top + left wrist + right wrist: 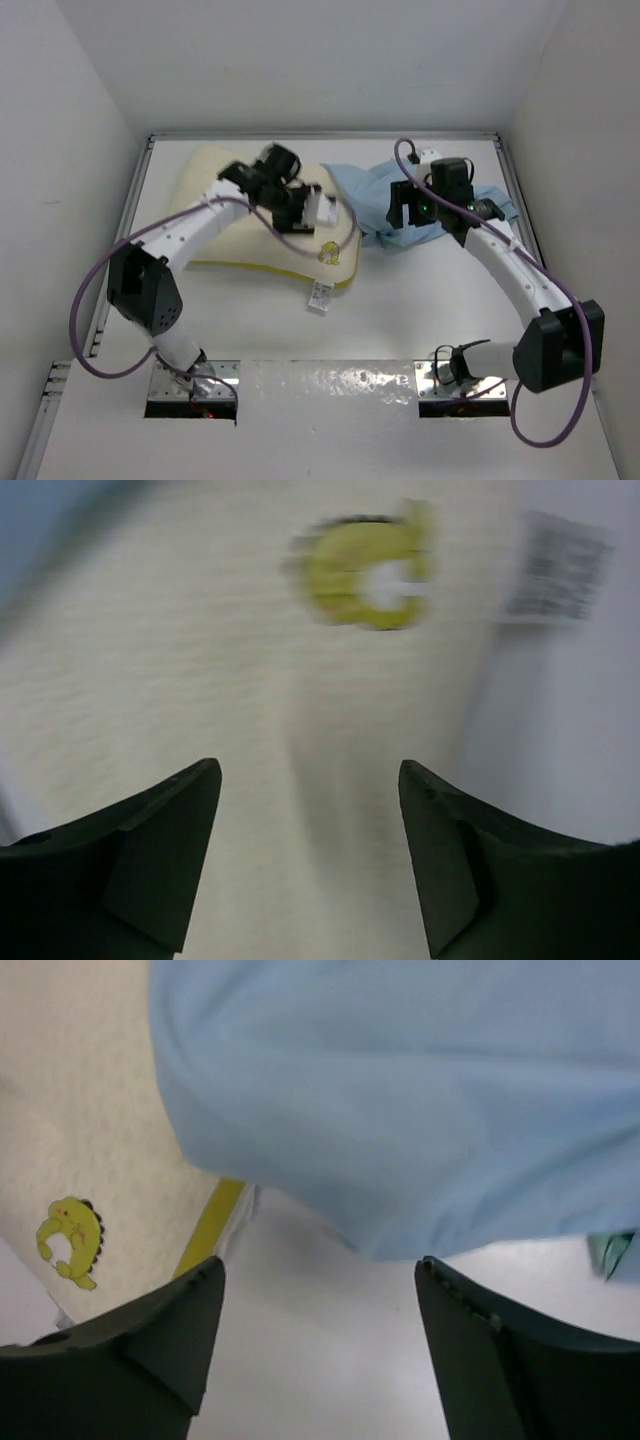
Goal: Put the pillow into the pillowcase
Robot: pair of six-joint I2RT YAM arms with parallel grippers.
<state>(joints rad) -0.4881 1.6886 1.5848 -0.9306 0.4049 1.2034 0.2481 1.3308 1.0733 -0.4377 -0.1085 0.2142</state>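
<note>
Pillow (240, 245) flat on surface (400, 320), far left-centre. Pillowcase (355, 190) bunched, light-blue side up, lapping pillow's rt edge. L gripper (308, 770) over pillow nr logo (370, 570), jaws spread, empty. R gripper (320, 1265) over pillowcase edge, jaws spread, empty.

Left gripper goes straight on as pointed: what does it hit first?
Probably the pillow: its cream surface fills the view ahead of the open left gripper, short of the yellow logo. Depth unclear from blur.
</note>
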